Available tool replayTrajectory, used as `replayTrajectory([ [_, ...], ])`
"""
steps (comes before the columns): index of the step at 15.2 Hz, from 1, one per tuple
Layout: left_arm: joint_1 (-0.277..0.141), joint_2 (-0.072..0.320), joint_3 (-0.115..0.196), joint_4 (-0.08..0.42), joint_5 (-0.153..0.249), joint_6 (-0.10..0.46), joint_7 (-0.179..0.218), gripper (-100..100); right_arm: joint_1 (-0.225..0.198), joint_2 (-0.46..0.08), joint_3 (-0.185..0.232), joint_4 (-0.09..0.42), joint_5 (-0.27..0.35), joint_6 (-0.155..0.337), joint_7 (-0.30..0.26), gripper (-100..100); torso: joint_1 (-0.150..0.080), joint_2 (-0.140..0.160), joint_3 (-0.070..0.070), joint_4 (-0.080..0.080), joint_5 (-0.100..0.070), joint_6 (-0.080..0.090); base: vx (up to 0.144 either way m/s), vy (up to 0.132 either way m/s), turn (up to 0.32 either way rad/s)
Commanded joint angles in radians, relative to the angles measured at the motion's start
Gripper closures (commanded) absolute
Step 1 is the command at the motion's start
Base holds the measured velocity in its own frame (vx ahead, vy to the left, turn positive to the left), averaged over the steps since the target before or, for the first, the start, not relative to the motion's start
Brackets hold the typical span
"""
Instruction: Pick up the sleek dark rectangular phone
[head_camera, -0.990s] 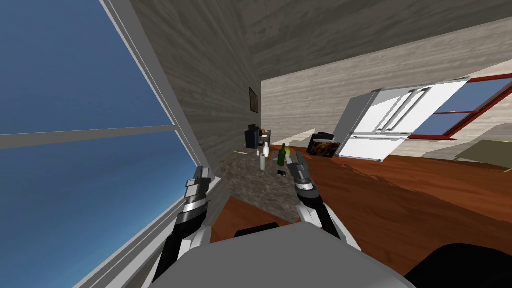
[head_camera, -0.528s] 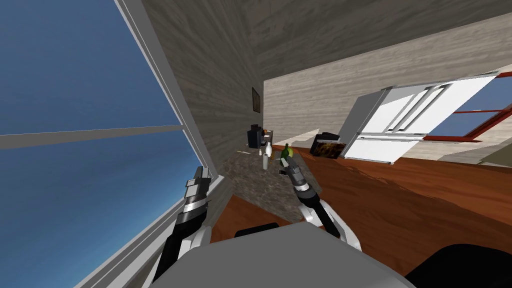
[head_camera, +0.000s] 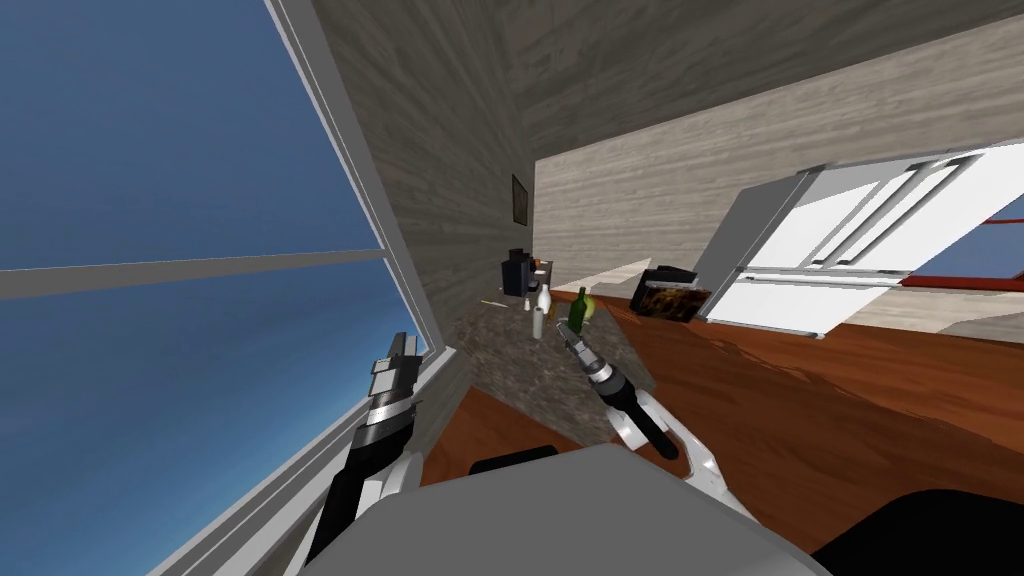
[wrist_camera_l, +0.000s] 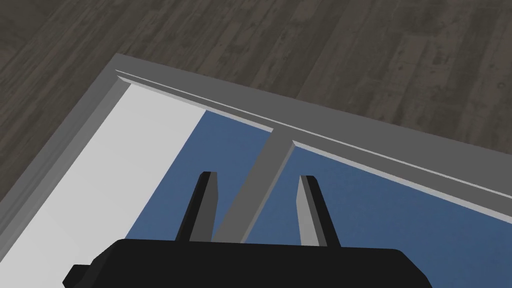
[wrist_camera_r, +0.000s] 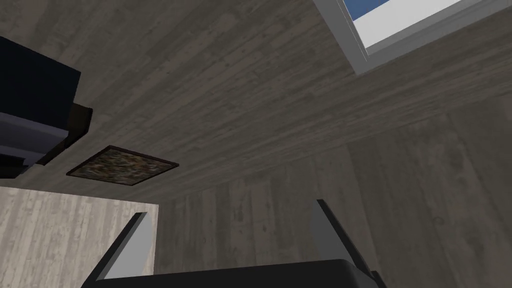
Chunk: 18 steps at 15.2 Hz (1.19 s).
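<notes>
Head view: right tool (head_camera: 564, 329) at the speckled counter (head_camera: 510, 372), fingers spread, empty (left tool (wrist_camera_l: 256, 181) likewise).

The left gripper (wrist_camera_l: 256, 177) has its two thin grey fingers (wrist_camera_l: 205, 210) standing well apart with nothing between them, rising from the dark body. Beyond them is a window with a grey frame (wrist_camera_l: 350, 135). Its dividing bar (wrist_camera_l: 272, 155) runs between the fingers and splits the blue panes (wrist_camera_l: 400, 225). A dark plank wall (wrist_camera_l: 300, 40) surrounds the frame.
</notes>
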Motion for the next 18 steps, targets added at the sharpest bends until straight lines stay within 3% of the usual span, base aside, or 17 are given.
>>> replayTrajectory([
  [1,0.0,0.0,0.0,0.0,0.0,0.0,0.0,0,-0.008,-0.05,0.009,0.037,0.023,-0.01,0.025,-100,0.0,0.0,0.0,0.0,0.0,0.0,-0.002,0.035,0.117],
  [2,0.0,0.0,0.0,0.0,0.0,0.0,0.0,0,-0.008,-0.052,0.009,0.037,0.023,-0.01,0.025,-100,0.0,0.0,0.0,0.0,0.0,0.0,0.0,0.023,0.026],
  [3,0.0,0.0,0.0,0.0,0.0,0.0,0.0,0,-0.022,-0.089,0.016,0.08,0.05,-0.018,0.046,-100,0.0,0.0,0.0,0.0,0.0,0.001,0.0,0.028,0.094],
  [5,0.0,0.0,0.0,0.0,0.0,0.0,0.0,0,-0.022,-0.108,0.016,0.081,0.05,-0.018,0.046,-100,0.0,0.0,0.0,0.0,0.0,0.0,-0.004,0.024,0.079],
  [6,0.0,0.0,0.0,0.0,0.0,0.0,0.0,0,-0.037,-0.145,0.024,0.126,0.077,-0.027,0.068,-100,0.0,0.0,0.0,0.0,0.0,0.001,-0.004,0.025,0.092],
  [8,0.0,0.0,0.0,0.0,0.0,0.0,0.0,0,-0.037,-0.165,0.024,0.126,0.077,-0.027,0.068,-100,0.0,0.0,0.0,0.0,0.0,0.0,-0.001,0.022,0.073],
  [9,0.0,0.0,0.0,0.0,0.0,0.0,0.0,0,-0.051,-0.201,0.032,0.172,0.104,-0.035,0.089,-100,-0.001,0.0,0.0,0.0,0.0,0.001,0.003,0.024,0.133],
  [11,0.0,0.0,0.0,0.0,0.0,0.0,0.0,0,-0.051,-0.222,0.032,0.172,0.104,-0.035,0.089,-100,-0.001,-0.001,0.0,0.0,0.0,0.0,0.003,0.021,0.085],
  [12,0.0,0.0,0.0,0.0,0.0,0.0,0.0,0,-0.065,-0.258,0.041,0.216,0.131,-0.044,0.109,-100,-0.001,0.0,0.0,0.0,0.0,0.001,-0.003,0.028,0.125],
  [18,0.0,0.0,0.0,0.0,0.0,0.0,0.0,0,-0.089,-0.387,0.062,0.312,0.185,-0.061,0.145,-100,-0.001,-0.001,0.0,0.0,0.0,0.0,0.003,0.026,0.122],
])
